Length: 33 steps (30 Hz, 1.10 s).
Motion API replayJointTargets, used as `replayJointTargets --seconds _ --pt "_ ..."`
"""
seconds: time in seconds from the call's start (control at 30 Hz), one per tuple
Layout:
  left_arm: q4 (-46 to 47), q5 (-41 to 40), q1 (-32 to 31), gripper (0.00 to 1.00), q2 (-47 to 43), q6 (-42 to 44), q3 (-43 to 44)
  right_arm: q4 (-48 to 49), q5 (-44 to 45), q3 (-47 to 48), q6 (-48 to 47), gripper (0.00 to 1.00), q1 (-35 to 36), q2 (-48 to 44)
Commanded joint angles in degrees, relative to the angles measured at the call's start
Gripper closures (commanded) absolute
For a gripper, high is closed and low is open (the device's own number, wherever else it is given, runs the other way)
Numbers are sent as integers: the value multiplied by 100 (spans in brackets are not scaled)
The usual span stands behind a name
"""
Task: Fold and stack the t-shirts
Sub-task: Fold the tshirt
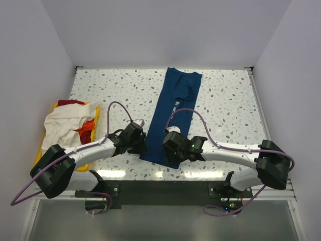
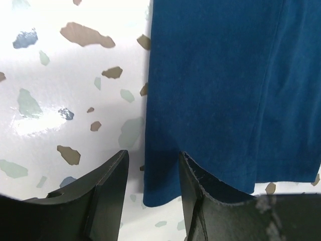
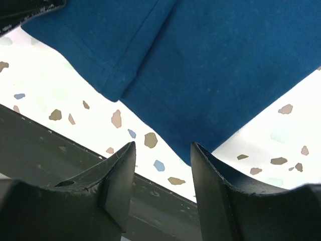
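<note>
A navy blue t-shirt [image 1: 173, 110] lies folded into a long strip down the middle of the table, a bit of white print showing at its centre. My left gripper [image 1: 142, 147] is open at the strip's near left corner; the cloth [image 2: 220, 85] lies flat, its corner between the jaws. My right gripper [image 1: 168, 149] is open at the near right corner, with the cloth's [image 3: 200, 70] corner just ahead of the jaws. A cream-white shirt [image 1: 62, 125], a red one [image 1: 70, 103] and an orange one [image 1: 88, 128] are piled at the left.
The piled shirts sit in a yellow bin [image 1: 95, 120] at the left edge of the table. The speckled tabletop [image 1: 230, 105] ends in a dark front rail [image 3: 60, 150] close under the right gripper. White walls surround the table.
</note>
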Motion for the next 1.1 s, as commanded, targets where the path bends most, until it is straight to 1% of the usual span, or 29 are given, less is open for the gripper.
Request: replayJointTargets --seconds 0.0,0.4,0.47,0.57,0.6,0.77,0.8,0.87,0.93,0.97,1.03,1.07 --pt "-1 109 -100 51 -116 123 -85 -99 299 -42 203 49 93 14" --pt "105 101 -144 52 -28 220 -85 304 309 -174 379 51 261 497" --pt "105 92 -144 55 -1 229 -111 392 300 -244 414 52 269 542" --pt "122 127 -144 59 43 229 -146 445 291 -323 502 54 278 568" --pt "140 144 -144 63 43 220 -155 437 300 -358 519 57 278 560" --pt "175 162 -153 70 51 211 -199 349 422 -437 607 66 287 445" --pt "175 162 -153 73 51 211 -199 331 440 -446 616 69 296 428" --pt "184 171 -153 75 60 211 -217 270 484 -464 643 75 287 340" --pt "184 180 -153 81 78 211 -217 173 519 -481 660 80 296 279" --pt "184 180 -161 87 78 228 -217 138 537 -481 669 81 287 261" --pt "184 188 -153 91 86 220 -217 42 590 -499 695 84 287 191" --pt "175 188 -144 95 87 228 -208 -2 607 -508 713 84 287 95"
